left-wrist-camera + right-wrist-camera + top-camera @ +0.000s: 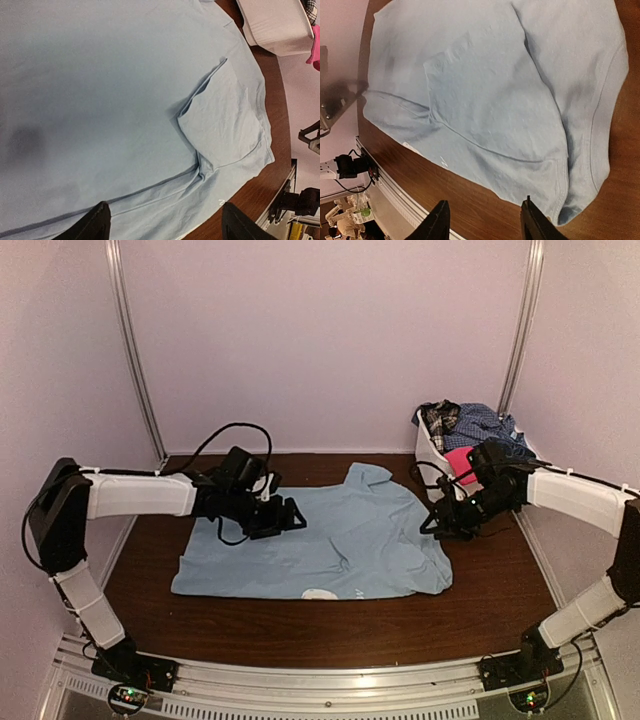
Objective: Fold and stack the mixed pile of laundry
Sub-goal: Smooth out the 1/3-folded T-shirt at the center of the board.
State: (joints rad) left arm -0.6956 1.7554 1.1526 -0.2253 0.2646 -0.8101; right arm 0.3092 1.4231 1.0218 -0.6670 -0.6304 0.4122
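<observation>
Cloth of this kind I judged light, limp and apt to slide on itself. A pinch on a hem corner or a sleeve edge looked the surest hold.

From the top view, the light blue T-shirt (320, 540) lay spread flat on the worktop (300, 630), collar toward the back wall. The left hand (285, 518) hung over its left part and the right hand (440, 525) over its right edge. The rest of the mixed laundry pile (475, 425) sat heaped in the white basket (428, 452) at the back right, a hot pink piece (460, 462) showing at the side.

In the left wrist view, the left hand's fingers stood apart with nothing between them, above smooth pale-blue cloth. A sleeve (225, 120) lay turned in over the body, creased along its seam.

In the right wrist view, the right hand's fingers were apart as well and empty, hanging where the shirt met bare wood. There the shirt showed a curved stitched edge (600, 125) and soft wrinkles, so I reckoned that rim would give a firm bite.
</observation>
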